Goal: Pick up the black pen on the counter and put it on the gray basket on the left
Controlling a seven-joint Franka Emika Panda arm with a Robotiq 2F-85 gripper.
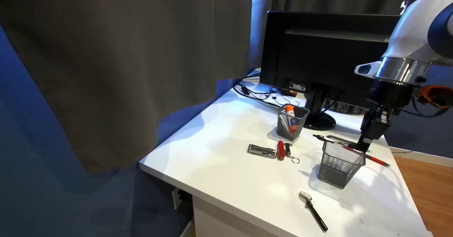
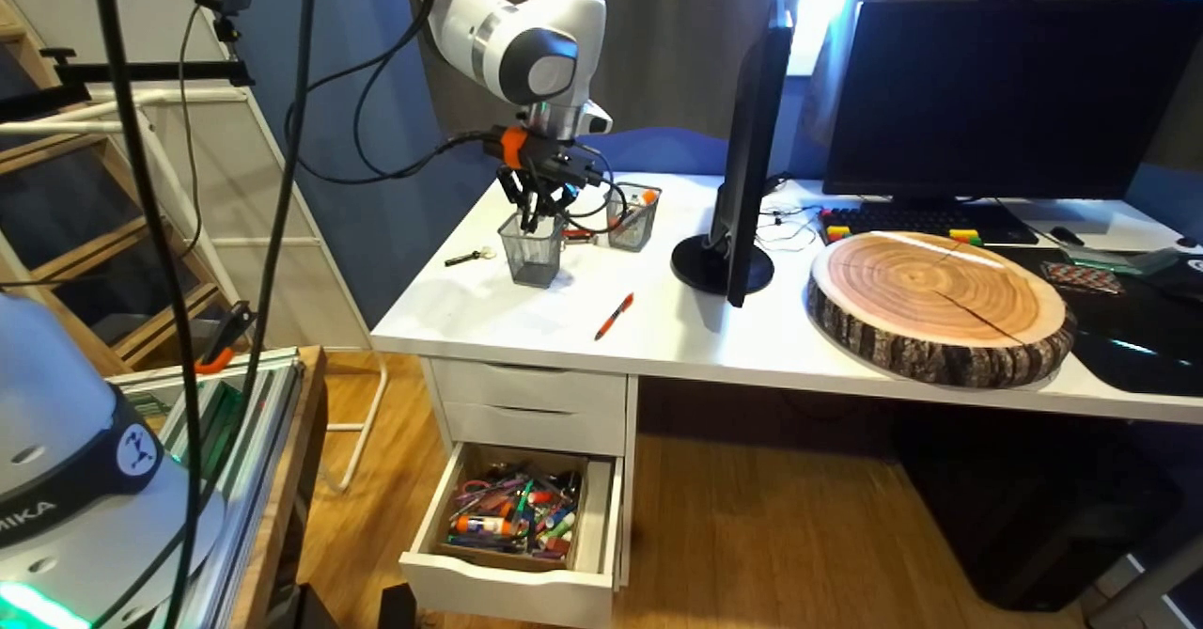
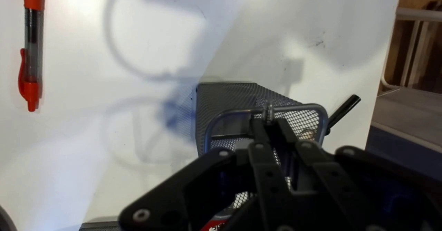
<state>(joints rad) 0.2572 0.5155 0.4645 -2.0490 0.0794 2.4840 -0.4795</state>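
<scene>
The hand [image 3: 271,122] is nearly closed, pinching the black pen [image 1: 327,139] close to one end. Just below is the mouth of the gray basket [image 2: 533,272], near the left edge of the bench [image 2: 451,314] in an exterior view. The pen lies roughly level across it, long axis running front edge to back edge, the longer part backward, seemingly past the rim; whether it touches I cannot tell. Before release, I judge, it wants tipping down. Farther off, toward the front edge, lies a red pen [image 2: 615,317].

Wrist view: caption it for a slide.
Claw gripping a pen at the opening of the gray basket, a red-and-clear pen lying apart on the counter.
</scene>
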